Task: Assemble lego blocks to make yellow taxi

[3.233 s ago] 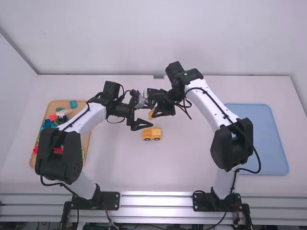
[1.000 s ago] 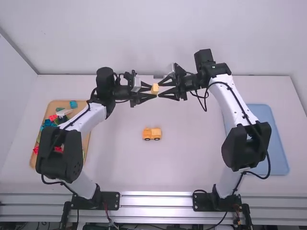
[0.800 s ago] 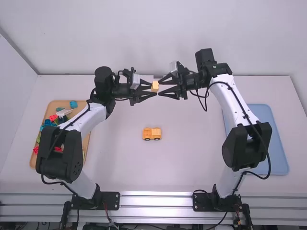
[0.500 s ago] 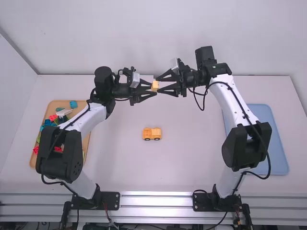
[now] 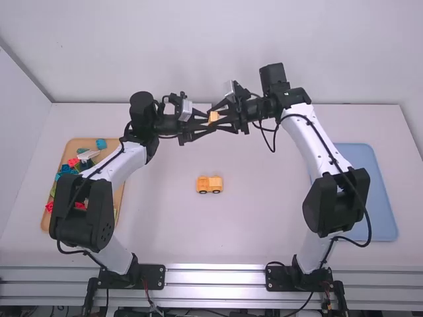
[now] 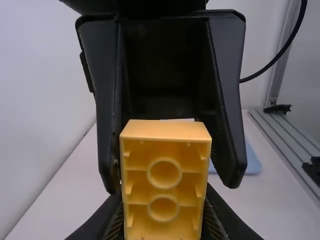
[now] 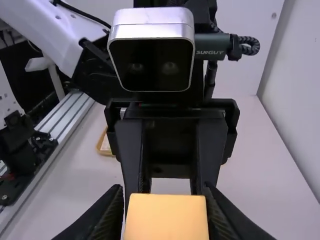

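We see light lettering on one grey cable connector [image 7: 214,46] beside the left arm's wrist camera [image 7: 151,50]. We find one yellow-orange LEGO block [image 5: 213,117] up between the two arms, pinched between the fingertips of the left gripper [image 5: 211,122] only, the right gripper's fingers around it but not yet closed on it. Two round tubes show inside its hollow face. We count one yellow-orange toy car [image 5: 209,185] on the table, two dark wheels showing, nearer the arm bases than the block. We also count two trays: one wooden tray [image 5: 79,143] holding mixed bricks [image 5: 68,170], too jumbled to count, and one blue tray [image 5: 380,191].
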You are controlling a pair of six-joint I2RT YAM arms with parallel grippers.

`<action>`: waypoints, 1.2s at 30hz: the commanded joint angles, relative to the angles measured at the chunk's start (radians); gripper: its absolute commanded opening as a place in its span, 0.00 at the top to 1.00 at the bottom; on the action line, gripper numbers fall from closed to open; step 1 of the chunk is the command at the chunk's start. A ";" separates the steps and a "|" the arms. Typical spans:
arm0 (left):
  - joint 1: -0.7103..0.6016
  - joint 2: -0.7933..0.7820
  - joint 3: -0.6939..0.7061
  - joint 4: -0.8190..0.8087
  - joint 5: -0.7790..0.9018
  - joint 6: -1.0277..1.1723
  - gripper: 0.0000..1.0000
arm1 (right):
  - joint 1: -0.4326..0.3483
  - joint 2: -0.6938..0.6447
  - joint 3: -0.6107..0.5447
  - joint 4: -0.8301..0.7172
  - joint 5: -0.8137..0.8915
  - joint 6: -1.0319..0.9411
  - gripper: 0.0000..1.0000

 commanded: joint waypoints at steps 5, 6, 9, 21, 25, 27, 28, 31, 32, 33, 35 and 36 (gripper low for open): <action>0.005 0.005 0.003 0.015 -0.003 -0.006 0.85 | -0.003 -0.035 0.007 0.002 -0.016 0.010 0.63; 0.005 0.005 0.003 0.014 -0.003 -0.006 0.85 | -0.002 -0.035 0.007 0.005 -0.019 0.009 0.66; 0.005 0.005 0.003 0.012 -0.005 -0.006 0.84 | -0.005 -0.035 0.007 0.005 -0.021 0.002 0.71; 0.005 0.005 0.003 0.010 -0.010 -0.006 0.01 | -0.004 -0.035 0.007 0.013 0.018 0.005 0.93; 0.006 0.005 0.003 -0.050 -0.024 0.033 0.01 | -0.003 -0.035 0.007 0.101 0.174 0.183 0.96; 0.013 0.005 0.003 -0.144 -0.072 0.101 0.01 | -0.002 -0.035 0.007 0.137 0.311 0.282 0.96; 0.013 0.005 0.003 -0.184 -0.094 0.133 0.01 | -0.001 -0.035 0.007 0.142 0.362 0.309 0.96; 0.008 0.005 0.003 -0.389 -0.248 0.297 0.01 | 0.023 -0.035 0.007 0.122 0.575 0.370 0.97; 0.009 0.005 0.003 -0.434 -0.307 0.319 0.01 | 0.031 -0.035 0.007 0.106 0.633 0.381 0.97; 0.011 0.005 0.003 -0.456 -0.349 0.321 0.01 | 0.036 -0.035 0.007 0.096 0.667 0.388 0.97; 0.018 0.005 0.003 -0.500 -0.457 0.317 0.02 | 0.050 -0.031 0.007 0.059 0.761 0.410 0.94; 0.019 0.005 0.003 -0.517 -0.517 0.317 0.01 | 0.060 -0.024 0.007 0.036 0.810 0.414 0.91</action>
